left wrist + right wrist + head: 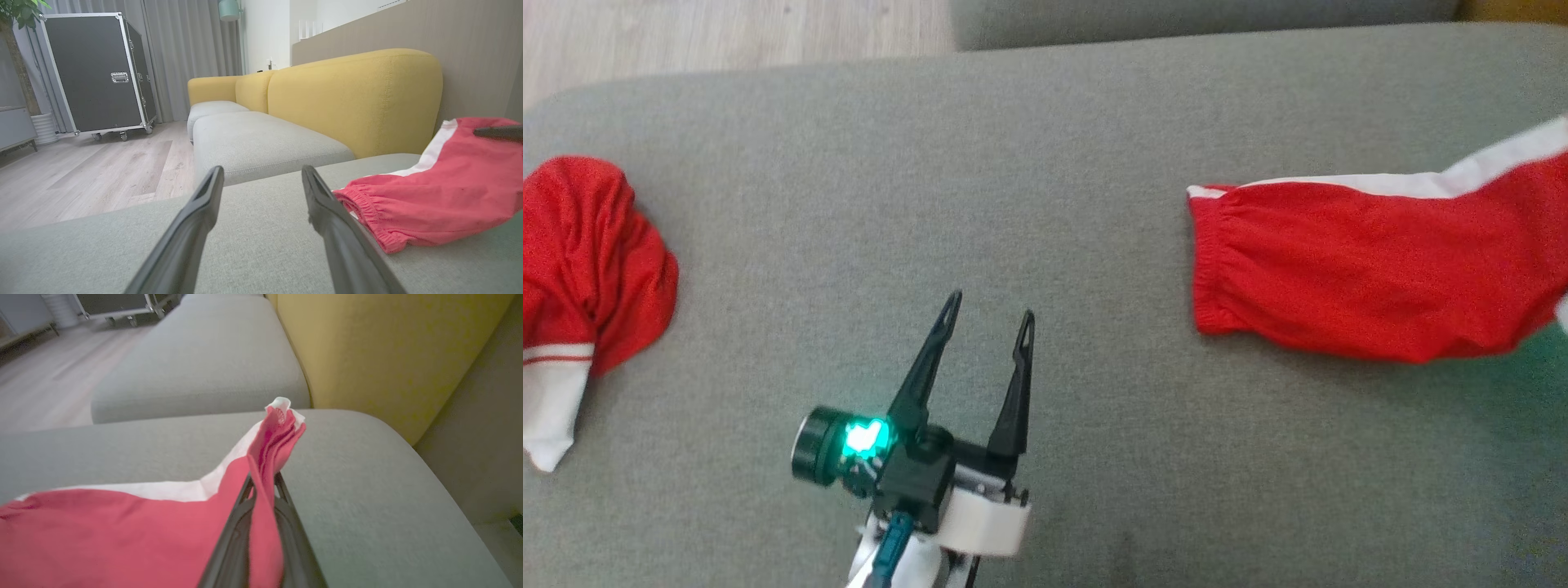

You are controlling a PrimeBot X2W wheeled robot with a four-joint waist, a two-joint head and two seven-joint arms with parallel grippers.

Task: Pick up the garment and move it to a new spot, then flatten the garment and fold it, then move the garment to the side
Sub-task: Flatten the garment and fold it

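Grey seat (1045, 163); yellow backrest (351, 94)

The head view looks steeply down on the grey cushion (1045, 163) from above. The left wrist view sits low, just over that cushion, facing far toward the yellow sofa back (351, 98) and wood floor (81, 175). The right wrist view, equally low, faces the same sofa. All three share the right-hand red garment (1380, 269).

Soft even indoor light, faint shadows, right wrist view blurred, wide-angle bending
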